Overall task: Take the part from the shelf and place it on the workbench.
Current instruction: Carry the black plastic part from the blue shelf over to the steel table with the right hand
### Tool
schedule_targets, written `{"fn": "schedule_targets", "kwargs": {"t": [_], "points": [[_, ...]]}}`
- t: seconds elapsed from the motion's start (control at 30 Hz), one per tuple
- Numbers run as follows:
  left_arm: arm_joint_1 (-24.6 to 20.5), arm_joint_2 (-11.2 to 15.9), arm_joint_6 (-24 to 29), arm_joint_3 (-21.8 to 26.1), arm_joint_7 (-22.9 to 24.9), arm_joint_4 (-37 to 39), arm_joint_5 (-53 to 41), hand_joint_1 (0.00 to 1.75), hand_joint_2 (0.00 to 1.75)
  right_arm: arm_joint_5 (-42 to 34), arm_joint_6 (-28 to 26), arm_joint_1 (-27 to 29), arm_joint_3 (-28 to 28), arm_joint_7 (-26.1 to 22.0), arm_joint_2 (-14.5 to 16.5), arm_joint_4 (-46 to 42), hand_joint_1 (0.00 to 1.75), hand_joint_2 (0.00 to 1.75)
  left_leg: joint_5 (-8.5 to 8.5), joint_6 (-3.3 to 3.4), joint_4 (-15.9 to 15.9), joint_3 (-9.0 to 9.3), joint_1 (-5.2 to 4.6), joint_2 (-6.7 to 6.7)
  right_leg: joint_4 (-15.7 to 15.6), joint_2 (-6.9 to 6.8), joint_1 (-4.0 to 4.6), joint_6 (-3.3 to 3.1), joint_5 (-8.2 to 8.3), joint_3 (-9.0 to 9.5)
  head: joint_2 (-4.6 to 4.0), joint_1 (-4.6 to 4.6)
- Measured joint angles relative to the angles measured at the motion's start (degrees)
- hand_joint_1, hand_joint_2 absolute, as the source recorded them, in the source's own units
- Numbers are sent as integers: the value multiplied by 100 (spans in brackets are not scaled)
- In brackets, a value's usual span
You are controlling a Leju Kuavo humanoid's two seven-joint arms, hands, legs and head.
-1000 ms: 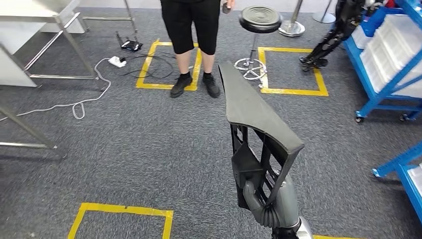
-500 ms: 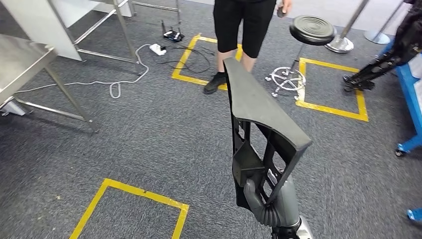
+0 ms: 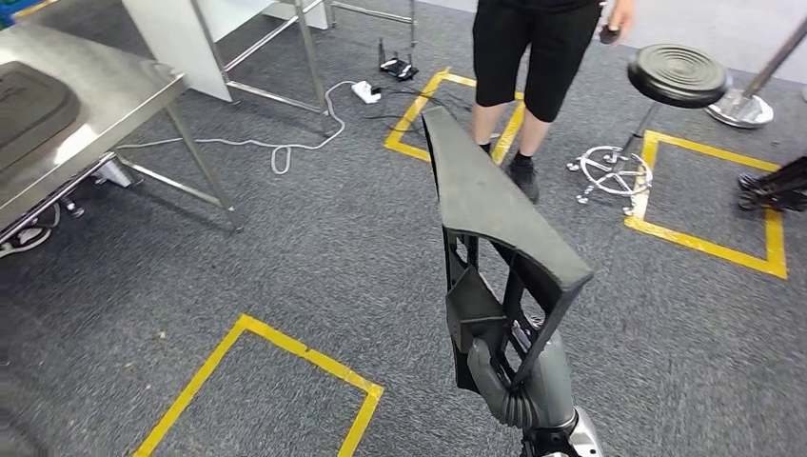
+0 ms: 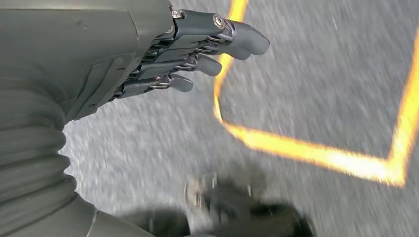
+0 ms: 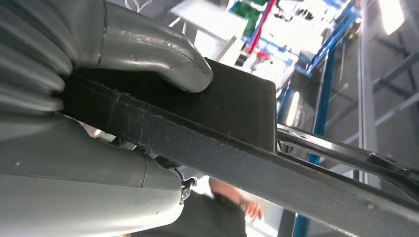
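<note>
- My right hand (image 3: pixel 514 376) is clamped on the part (image 3: pixel 495 224), a long dark piece with a flat textured face and open ribbed framing underneath; I hold it upright in front of me, well above the grey carpet (image 3: pixel 314 257).
- In the right wrist view my thumb (image 5: pixel 153 52) presses on one side of a dark block of the part (image 5: pixel 237 128), and the rest of my hand (image 5: pixel 84 163) wraps it from the other side.
- My grip sits at the lower end of the part; its narrow tip points away from me, toward the person (image 3: pixel 533 57) in black shorts standing ahead.
- My left hand (image 4: pixel 163 54) hangs over the carpet with nothing in it, fingers (image 4: pixel 247 39) stretched out and lying side by side, a little apart; the picture is blurred, so I would not say more than that.
- The workbench (image 3: pixel 124 90), a steel-topped table, stands at the far left; a dark pad-like thing (image 3: pixel 33 105) lies on its surface near the left edge.
- The part is well apart from the workbench, not touching it.
- Yellow tape squares (image 3: pixel 276 357) mark the carpet, one near my left side and others farther off.
- A round black stool (image 3: pixel 678 76) stands to the right of the person, and a white cable (image 3: pixel 276 148) with a power strip (image 3: pixel 365 91) trails across the carpet beyond the workbench legs.
</note>
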Motion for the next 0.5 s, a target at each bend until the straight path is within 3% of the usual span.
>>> {"fn": "schedule_targets", "kwargs": {"t": [0.07, 0.13, 0.17, 0.2, 0.27, 0.3, 0.37, 0.43, 0.5], "points": [[0, -1, 322, -8, -6, -2, -102, 0, 175, -1, -16, 1, -3, -4, 0, -1, 175, 175, 294, -3, -504, 303, 12, 95, 2, -148, -3, 11, -25, 29, 0, -2], [-6, -8, 492, -12, -17, -5, -151, 0, 175, -2, -37, 1, -4, -7, 0, -1, 175, 175, 533, 26, -1238, 717, -15, 395, 7, -272, 27, 58, -67, 74, 0, -3], [-14, -16, 523, -13, -33, -8, -159, 0, 175, -2, -49, 2, -4, -9, -1, -1, 175, 175, 575, 56, -1442, 825, -33, 498, 9, -323, 53, 86, -86, 91, 0, -3], [-21, -25, 535, -13, -56, -10, -159, 0, 175, -5, -58, 7, -5, -10, -1, -1, 175, 175, 566, 84, -1517, 850, -55, 546, 8, -377, 78, 109, -98, 103, 0, -1], [-32, -36, 536, -13, -104, -14, -154, 0, 175, -11, -70, 20, -5, -14, -2, -1, 175, 175, 585, 149, -1528, 819, -71, 384, -9, -493, 99, 151, -115, 123, 0, -3], [-34, -45, 535, -13, -123, -15, -152, 0, 175, -15, -72, 21, -6, -13, -3, -1, 175, 175, 599, 177, -1542, 811, -65, 297, 15, -458, 92, 175, -144, 117, 0, 0], [-47, -59, 533, -12, -145, -18, -146, 0, 175, -18, -80, 27, -13, -17, -4, -3, 175, 175, 634, 252, -1568, 804, -30, 125, 344, -138, 73, 192, -331, -33, 0, 16], [-66, -70, 533, -11, -149, -21, -141, 0, 175, -18, -89, 51, -22, -22, -7, -3, 175, 175, 661, 308, -1570, 773, -13, -49, 1119, 225, 56, 153, -646, -420, 0, 34], [-72, -79, 532, -11, -149, -23, -140, 0, 175, -20, -92, 73, -31, -22, -11, 0, 175, 175, 684, 331, -1570, 746, -12, -246, 1711, 322, 50, 164, -803, -754, 0, 40]]}}
